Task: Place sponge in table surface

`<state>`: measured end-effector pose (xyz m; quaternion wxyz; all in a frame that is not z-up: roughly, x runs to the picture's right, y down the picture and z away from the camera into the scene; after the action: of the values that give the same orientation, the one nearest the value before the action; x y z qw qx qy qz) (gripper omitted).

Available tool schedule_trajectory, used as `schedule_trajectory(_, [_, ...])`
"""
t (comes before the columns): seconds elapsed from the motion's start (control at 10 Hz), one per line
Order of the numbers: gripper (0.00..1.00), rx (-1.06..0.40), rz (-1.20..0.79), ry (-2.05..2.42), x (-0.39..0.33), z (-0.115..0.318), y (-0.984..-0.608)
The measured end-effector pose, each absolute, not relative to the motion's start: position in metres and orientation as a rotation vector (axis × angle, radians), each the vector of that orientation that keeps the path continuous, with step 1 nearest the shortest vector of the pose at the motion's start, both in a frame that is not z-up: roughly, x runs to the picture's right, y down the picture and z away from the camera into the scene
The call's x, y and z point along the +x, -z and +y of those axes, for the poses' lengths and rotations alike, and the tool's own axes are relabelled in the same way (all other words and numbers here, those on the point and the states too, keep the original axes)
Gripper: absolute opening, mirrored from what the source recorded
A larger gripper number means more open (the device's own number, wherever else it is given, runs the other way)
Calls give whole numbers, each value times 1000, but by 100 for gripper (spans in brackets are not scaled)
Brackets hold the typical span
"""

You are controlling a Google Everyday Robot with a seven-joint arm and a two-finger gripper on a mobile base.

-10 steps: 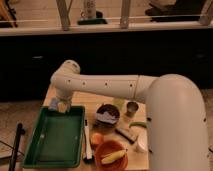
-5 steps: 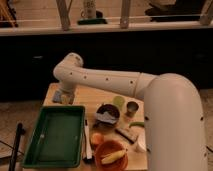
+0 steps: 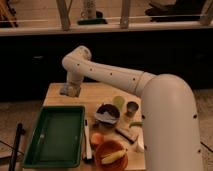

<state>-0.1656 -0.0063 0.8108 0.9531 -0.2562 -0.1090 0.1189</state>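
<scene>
Pincer [image 3: 70,90] over matt wood table surface [image 3: 95,95]; glossy plastic tray [image 3: 55,135].

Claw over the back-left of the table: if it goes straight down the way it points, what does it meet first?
Most likely bare table surface, just beyond the far rim of the green tray. The claw points down there, though depth is hard to judge from this view.

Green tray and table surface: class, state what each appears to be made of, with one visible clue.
Green tray: probably plastic, smooth uniform colour with moulded raised rim. Table surface: seemingly wood, light tan, matte. The gripper hangs over the table's far left corner.
</scene>
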Motion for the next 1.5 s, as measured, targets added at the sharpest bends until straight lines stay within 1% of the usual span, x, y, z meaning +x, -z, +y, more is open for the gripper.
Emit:
schedule_trajectory(0.3, [0, -538, -229, -277, -149, -19, -838])
schedule_trajectory(0.6, [0, -563, -236, -313, -136, -16, -861])
schedule_trajectory(0.9, [0, -596, -238, -348, -126, 1, -889])
schedule_trajectory(1.4, [0, -603, -236, -384, -111, 25, -911])
schedule_trajectory(1.5, [1, -602, -231, -400, -107, 31, -915])
